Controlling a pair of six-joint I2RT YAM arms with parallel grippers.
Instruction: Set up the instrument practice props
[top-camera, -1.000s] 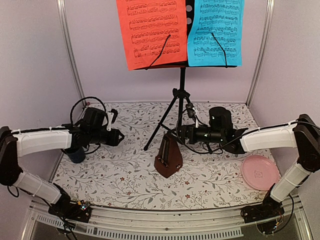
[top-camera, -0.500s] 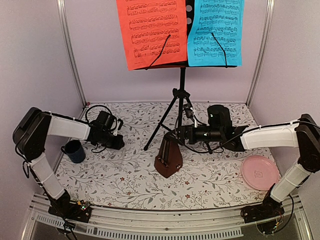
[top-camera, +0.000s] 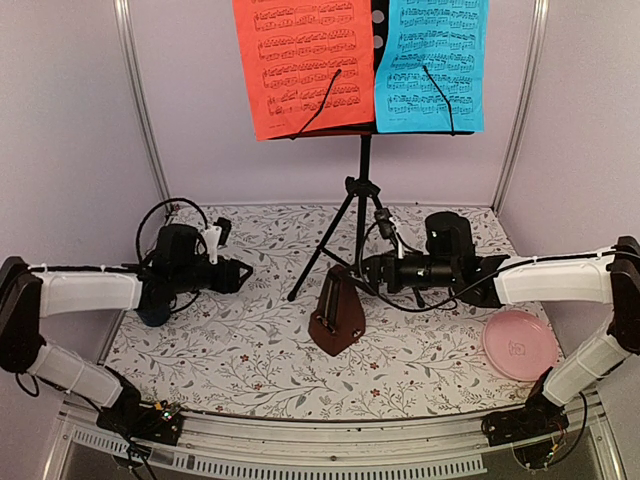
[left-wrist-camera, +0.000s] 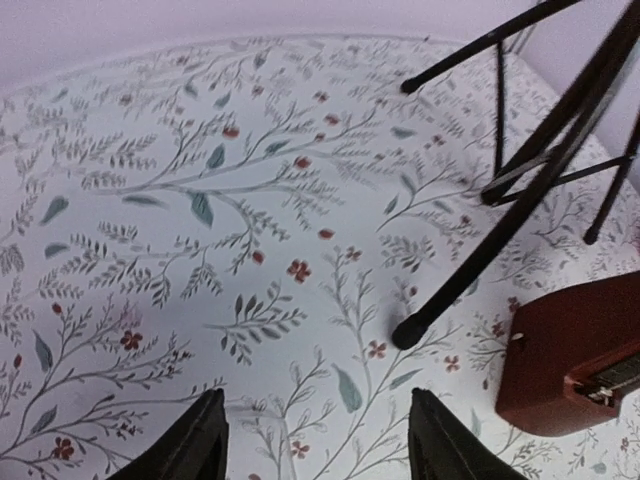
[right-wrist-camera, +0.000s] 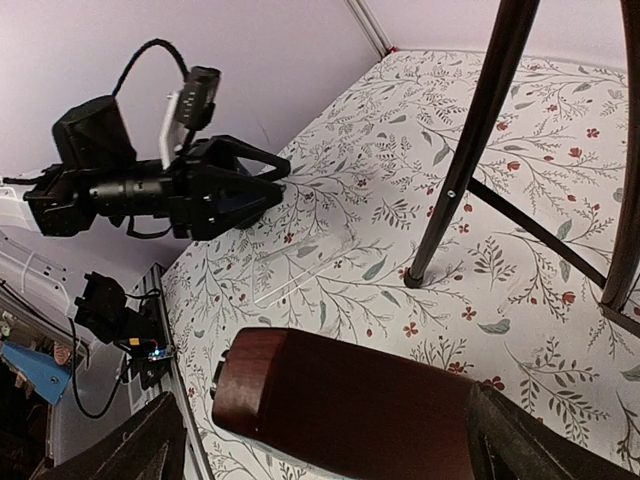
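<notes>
We log a black music stand (top-camera: 362, 190) upright on the tabletop (top-camera: 250, 350), holding a red sheet (top-camera: 300, 65) and a cyan sheet (top-camera: 432, 62). The wooden metronome (top-camera: 335, 320) stands by its legs. Left gripper (top-camera: 243, 273) jaws apart, empty; right gripper (top-camera: 362, 269) jaws wide apart beside the metronome.

Against the frames of a second ago, the left gripper (top-camera: 244, 272) is spreading its jaws wider, its arm is lying low along the table again after a brief raised elbow, and the right gripper (top-camera: 366, 271) is staying nearly in place beside the metronome (top-camera: 335, 320).
</notes>
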